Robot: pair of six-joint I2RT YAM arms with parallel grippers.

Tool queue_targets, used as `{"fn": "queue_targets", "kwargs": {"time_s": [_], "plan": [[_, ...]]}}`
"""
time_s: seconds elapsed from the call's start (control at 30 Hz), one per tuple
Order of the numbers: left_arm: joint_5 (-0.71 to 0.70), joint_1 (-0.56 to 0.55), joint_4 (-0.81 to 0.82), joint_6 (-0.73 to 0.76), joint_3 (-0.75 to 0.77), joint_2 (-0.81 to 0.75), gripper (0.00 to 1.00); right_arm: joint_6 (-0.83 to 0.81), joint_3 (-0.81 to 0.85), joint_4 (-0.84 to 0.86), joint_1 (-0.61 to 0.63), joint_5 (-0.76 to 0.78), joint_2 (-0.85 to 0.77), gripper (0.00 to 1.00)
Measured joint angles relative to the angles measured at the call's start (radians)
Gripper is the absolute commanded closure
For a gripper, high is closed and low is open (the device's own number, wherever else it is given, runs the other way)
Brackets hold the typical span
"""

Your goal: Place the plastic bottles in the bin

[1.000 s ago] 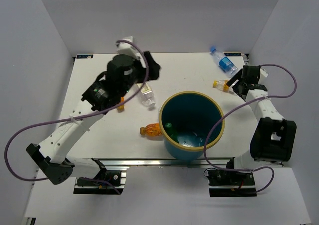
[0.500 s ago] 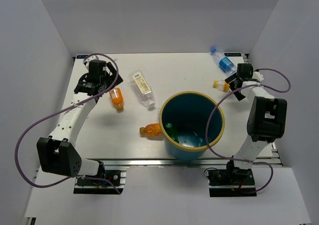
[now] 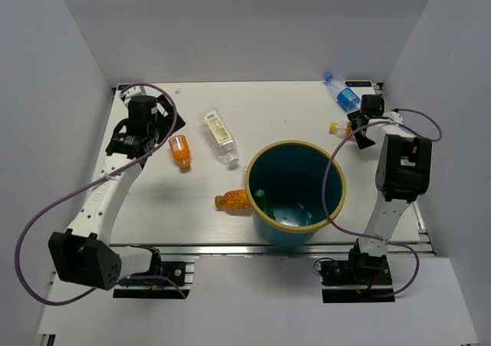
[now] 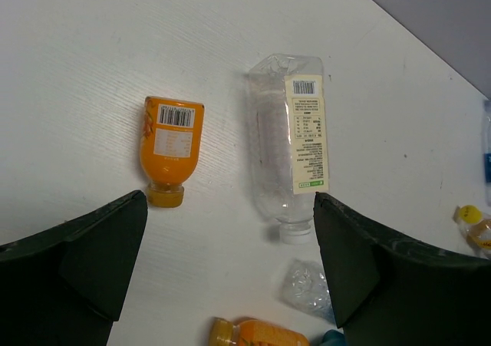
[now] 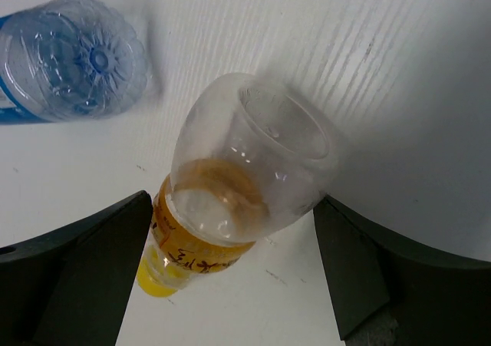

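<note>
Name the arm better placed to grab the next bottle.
Right. The right gripper is open with the yellow-capped bottle between its jaws, so it probably only needs to close. The left gripper is open too, but the orange bottle lies beyond its jaws.

No word, brand or number is reading clearly in any view. The small orange plastic bottle [image 4: 170, 148] is showing a black barcode next to a pale panel of illegible print. The larger clear square plastic bottle [image 4: 289, 143] beside it is carrying a long cream label [image 4: 308, 135] with a barcode at one end and blurred fine print along the rest. The clear yellow-capped plastic bottle [image 5: 230, 200] is bearing dark marks on its orange band, too smeared to read.
</note>
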Motion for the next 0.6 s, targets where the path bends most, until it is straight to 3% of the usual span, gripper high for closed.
{"fn": "queue_targets", "kwargs": {"time_s": [0.3, 0.4, 0.43, 0.6], "plan": [[-0.022, 0.000, -0.027, -0.008, -0.009, -0.051, 0.02, 0.048, 0.042, 0.007, -0.023, 0.022, 0.062, 0.14], [-0.027, 0.000, -0.053, -0.009, -0.021, -0.055, 0.02, 0.051, 0.046, 0.009, -0.034, 0.028, 0.068, 0.33], [-0.029, 0.000, -0.066, -0.009, -0.026, -0.056, 0.02, 0.051, 0.042, 0.014, -0.037, 0.033, 0.069, 0.44], [-0.040, 0.000, -0.116, -0.013, -0.042, -0.061, 0.02, 0.045, -0.053, 0.088, -0.050, 0.048, 0.017, 0.66]]}}
